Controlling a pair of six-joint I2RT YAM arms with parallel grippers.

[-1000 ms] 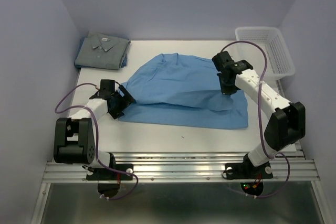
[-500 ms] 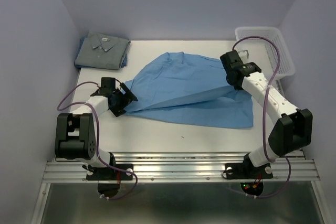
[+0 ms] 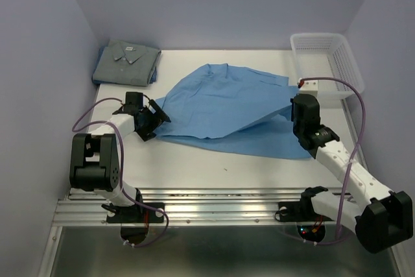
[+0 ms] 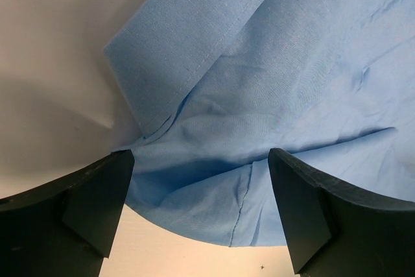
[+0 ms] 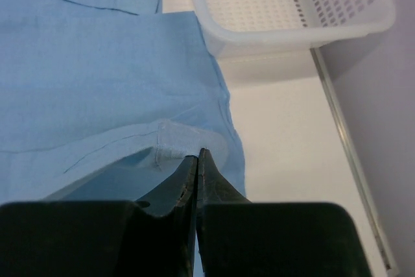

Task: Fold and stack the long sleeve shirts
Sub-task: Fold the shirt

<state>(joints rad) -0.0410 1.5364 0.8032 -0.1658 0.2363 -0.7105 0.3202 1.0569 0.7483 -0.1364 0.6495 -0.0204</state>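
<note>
The light sky-blue shirt (image 3: 224,105) lies spread across the middle of the table, partly folded over itself. My right gripper (image 3: 295,109) is shut on a fold of its right edge, and the wrist view shows the closed tips (image 5: 198,160) pinching the hem of the shirt (image 5: 97,76), which is lifted slightly. My left gripper (image 3: 154,120) is open at the shirt's left corner. Its fingers (image 4: 84,205) stand wide apart with the cloth (image 4: 259,95) between them, not gripped. The grey-blue shirt (image 3: 126,63) lies folded at the back left with its white neck label showing.
A white mesh basket (image 3: 334,63) stands at the back right, just beyond my right gripper, and it also shows in the right wrist view (image 5: 292,37). Bare white table (image 3: 214,170) lies in front of the shirt. Walls close in on the left, back and right.
My right gripper has moved up and a little to the right, lifting the held fold of the shirt with it. The shirt has shifted slightly to the right. The left gripper has barely moved.
</note>
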